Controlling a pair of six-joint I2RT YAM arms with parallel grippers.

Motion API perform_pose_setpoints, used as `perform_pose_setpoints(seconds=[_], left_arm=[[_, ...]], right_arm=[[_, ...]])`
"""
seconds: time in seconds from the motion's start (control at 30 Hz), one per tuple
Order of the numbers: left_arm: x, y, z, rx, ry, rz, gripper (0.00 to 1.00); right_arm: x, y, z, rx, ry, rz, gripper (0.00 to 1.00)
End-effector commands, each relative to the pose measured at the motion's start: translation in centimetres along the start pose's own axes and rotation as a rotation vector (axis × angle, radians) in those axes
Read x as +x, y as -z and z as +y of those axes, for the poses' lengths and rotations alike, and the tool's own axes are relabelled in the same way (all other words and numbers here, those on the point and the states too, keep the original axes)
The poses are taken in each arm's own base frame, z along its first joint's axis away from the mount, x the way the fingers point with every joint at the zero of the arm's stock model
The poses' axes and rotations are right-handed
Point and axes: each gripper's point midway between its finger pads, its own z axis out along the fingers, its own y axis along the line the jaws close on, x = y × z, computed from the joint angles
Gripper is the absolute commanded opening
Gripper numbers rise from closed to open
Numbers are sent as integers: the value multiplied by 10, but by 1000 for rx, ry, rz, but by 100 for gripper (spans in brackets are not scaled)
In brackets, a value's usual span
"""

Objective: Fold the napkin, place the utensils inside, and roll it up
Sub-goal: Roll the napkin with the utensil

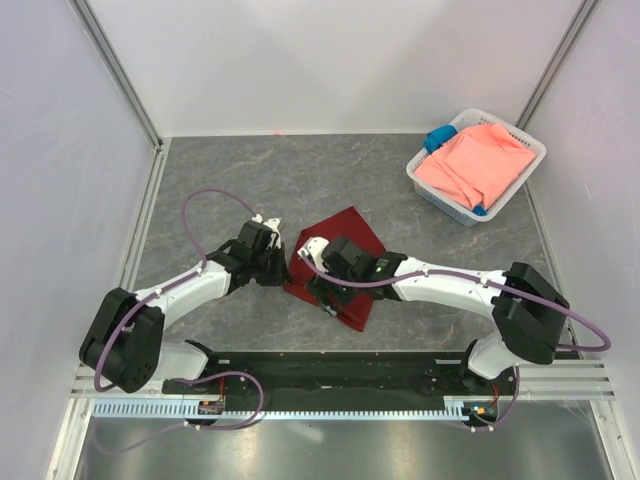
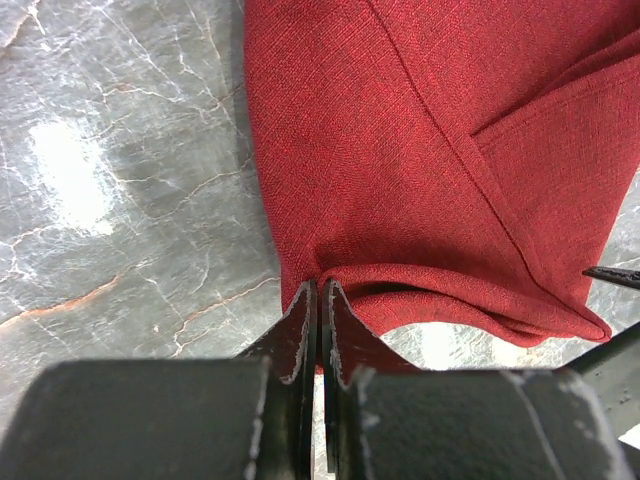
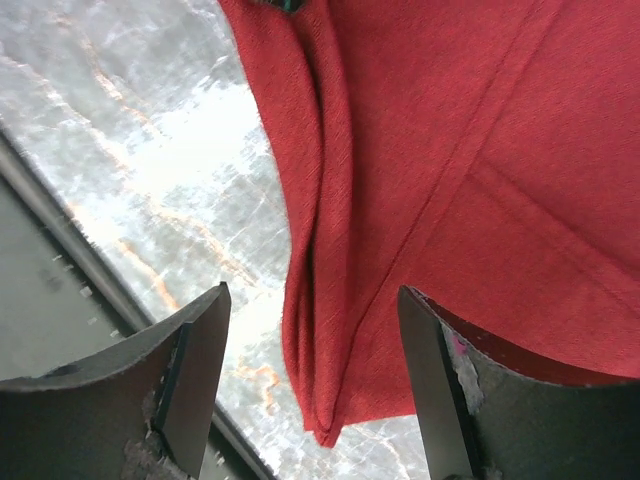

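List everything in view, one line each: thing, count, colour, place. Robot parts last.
napkin: one, dark red, folded, table centre near the arms
basket: one, white, far right corner
pink cloth: one, salmon, piled in basket
blue cloth: seemingly one, blue, peeking from under pink cloth
utensils: none visible
table: one, grey marbled
left pincer: black, shut on napkin's edge
right pincer: black, open over a napkin corner

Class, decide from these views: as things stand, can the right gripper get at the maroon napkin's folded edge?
Probably yes. The right gripper is open, the folded edge of the napkin lies between its fingers, and nothing covers it there.
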Motion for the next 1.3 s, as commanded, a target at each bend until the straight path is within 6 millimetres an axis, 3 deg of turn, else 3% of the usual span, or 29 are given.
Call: perform_pose_setpoints(seconds=[0.0, 0.2, 0.4, 0.5, 0.53, 0.67, 0.87, 0.97, 1.0, 1.03, 1.07, 1.17, 1.27], left_arm=[[-7, 2, -12, 45, 23, 11, 2], [-7, 2, -12, 46, 26, 13, 2], [-7, 3, -13, 52, 24, 16, 2], [-8, 3, -16, 65, 18, 15, 2], [-7, 3, -16, 70, 16, 15, 2], [-8, 4, -20, 93, 11, 11, 2], [-12, 5, -21, 105, 19, 1, 2], [-19, 10, -11, 79, 56, -35, 23], [-22, 14, -10, 79, 61, -58, 38], [-25, 17, -5, 67, 76, -76, 46], [-24, 18, 0, 49, 84, -86, 51], [-22, 24, 3, 44, 95, -114, 72], [-17, 29, 5, 52, 103, -141, 80]], right_arm=[[-11, -7, -15, 170, 79, -48, 76], [-7, -24, -3, 200, 166, -13, 76], [-2, -36, -6, 220, 198, 19, 71], [1, -40, -8, 226, 205, 35, 60], [5, -42, -7, 222, 208, 52, 49], [11, -46, -5, 190, 251, 81, 34], [20, -50, 11, 40, 235, 132, 5], [24, -46, 20, -78, 190, 164, 0], [23, -44, 17, -105, 164, 169, 0], [25, -42, 19, -132, 147, 185, 0], [26, -39, 28, -205, 128, 193, 0], [26, -33, 31, -320, 66, 217, 0], [27, -30, 39, -455, 8, 245, 0]])
